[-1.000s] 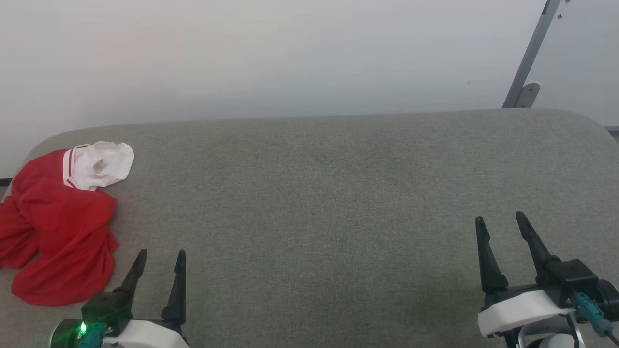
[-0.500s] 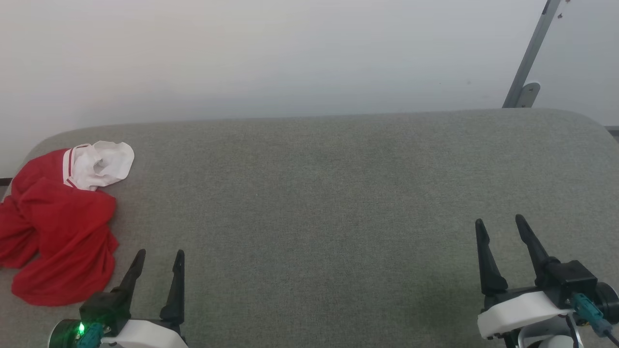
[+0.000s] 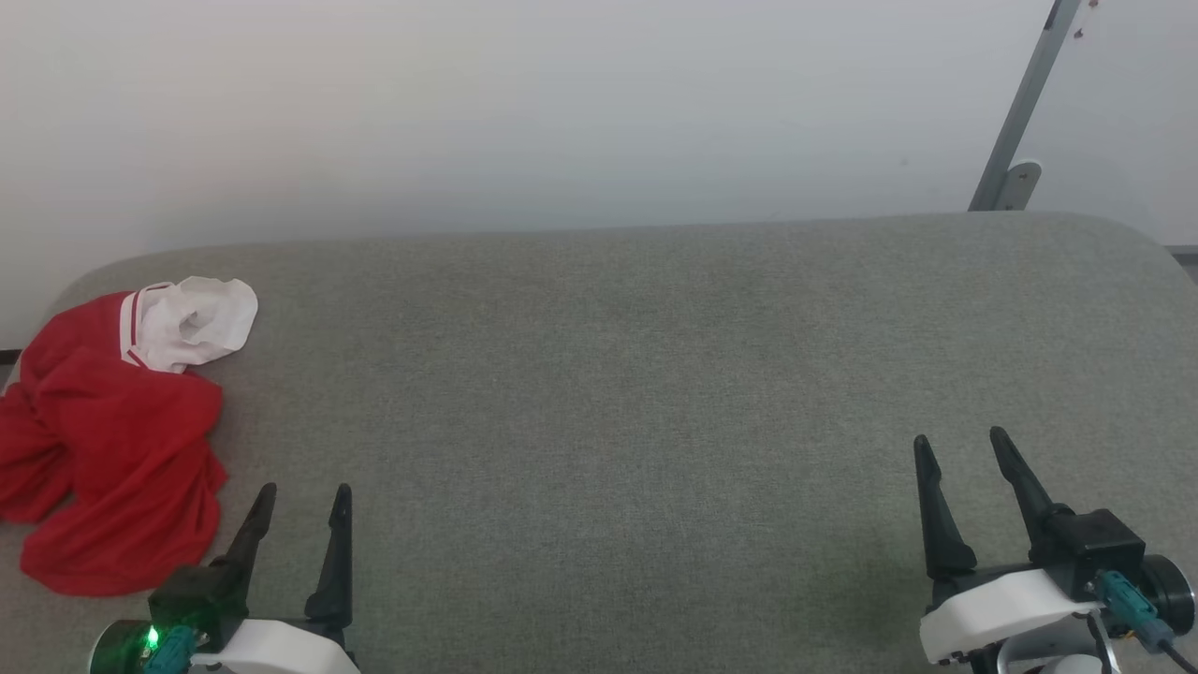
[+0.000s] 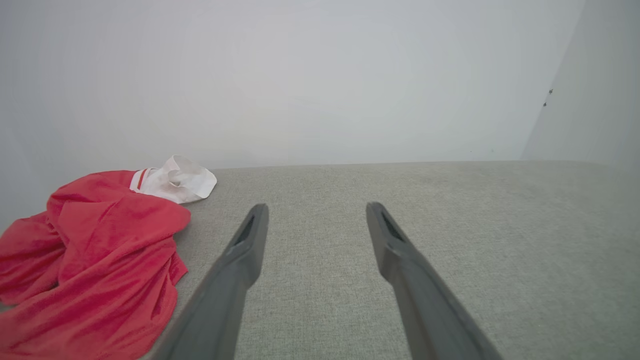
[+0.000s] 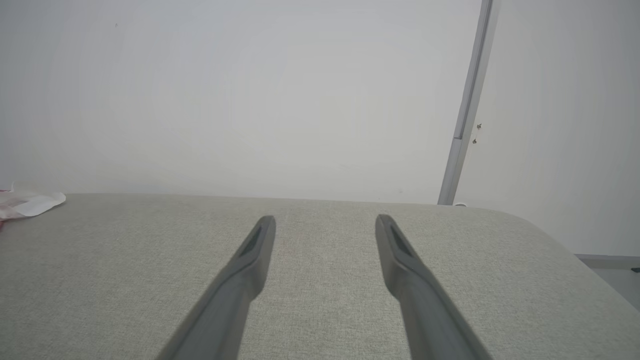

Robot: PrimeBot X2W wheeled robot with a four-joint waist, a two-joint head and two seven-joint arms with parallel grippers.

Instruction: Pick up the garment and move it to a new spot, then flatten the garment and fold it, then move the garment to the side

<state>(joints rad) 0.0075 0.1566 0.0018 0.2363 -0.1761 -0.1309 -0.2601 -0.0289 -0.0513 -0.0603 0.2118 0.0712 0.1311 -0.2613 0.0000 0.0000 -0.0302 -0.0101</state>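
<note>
Your left pincer (image 3: 306, 489) stands spread wide with nothing between its fingers, well above the near left of the desk (image 3: 608, 374). Your right pincer (image 3: 959, 436) is spread just as wide and is just as empty, near the front right corner. Neither one touches cloth.

The garment (image 3: 112, 449) lies crumpled at the desk's left end, just beside the left pincer and a little beyond it. A white sleeve (image 3: 192, 321) is bunched on its far side. The red heap runs out of the head view on the left, so you cannot tell whether any of it hangs over the edge.

What could go wrong, as a judgement:
- If you close on one loose top fold, only that layer may lift while the bulk drags, and it could slip off the left edge.
- If you take the sleeve alone, the body will probably trail and twist, which makes flattening harder.
- If you drive the fingers down too steeply, the tips may dig into the desk's grey fabric cover.
- The right pincer is well apart from the heap, so a hurried reach across could cross the two arms.
</note>
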